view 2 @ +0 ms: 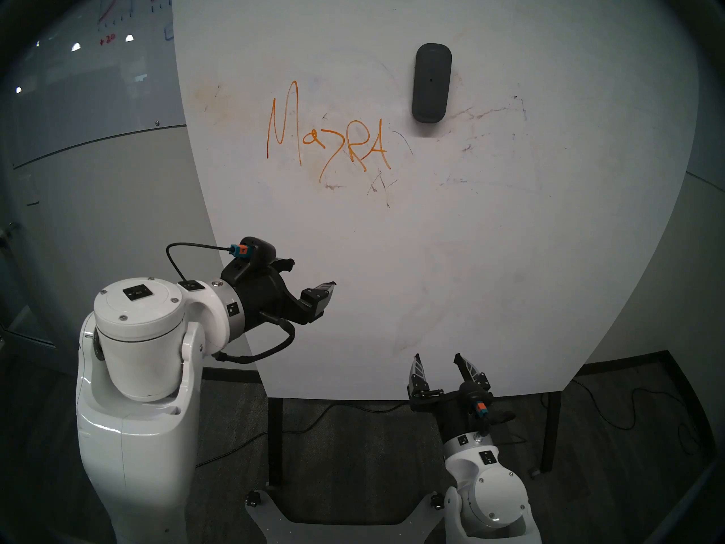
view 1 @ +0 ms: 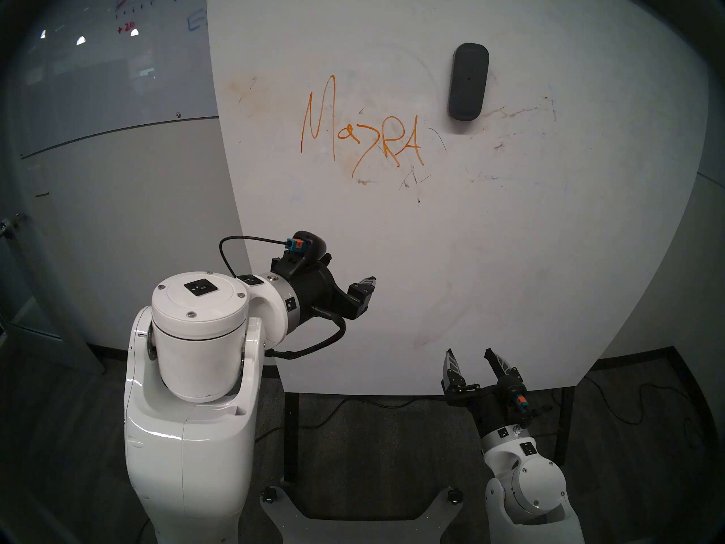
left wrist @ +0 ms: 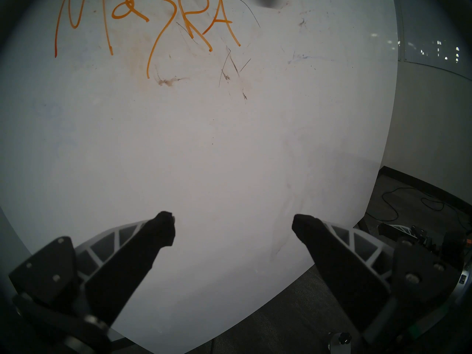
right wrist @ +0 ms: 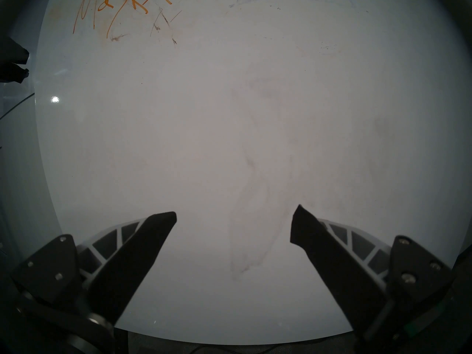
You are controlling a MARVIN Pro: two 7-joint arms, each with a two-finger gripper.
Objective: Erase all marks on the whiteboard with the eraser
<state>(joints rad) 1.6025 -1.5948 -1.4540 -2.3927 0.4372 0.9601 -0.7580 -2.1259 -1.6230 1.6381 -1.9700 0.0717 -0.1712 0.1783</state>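
Note:
The white whiteboard [view 1: 470, 256] fills the middle of the head views. The orange letters "MazRA" [view 1: 347, 135] sit at its upper middle, with dark scratchy strokes [view 1: 412, 184] below them and brownish smudges [view 1: 518, 113] to the right. The dark grey eraser [view 1: 468, 81] lies lengthwise on the board, up and right of the letters. My left gripper [view 1: 365, 292] is open and empty over the board's lower left, far below the letters. My right gripper [view 1: 469, 354] is open and empty at the board's near edge, far below the eraser. The letters also show in the left wrist view [left wrist: 127, 11].
A glossy grey glass board with red and blue drawings [view 1: 117, 60] stands at the back left. Black legs [view 1: 291, 433] hold the whiteboard up. Cables [view 1: 627, 406] lie on the dark floor. My own base [view 1: 353, 508] is below the board's near edge.

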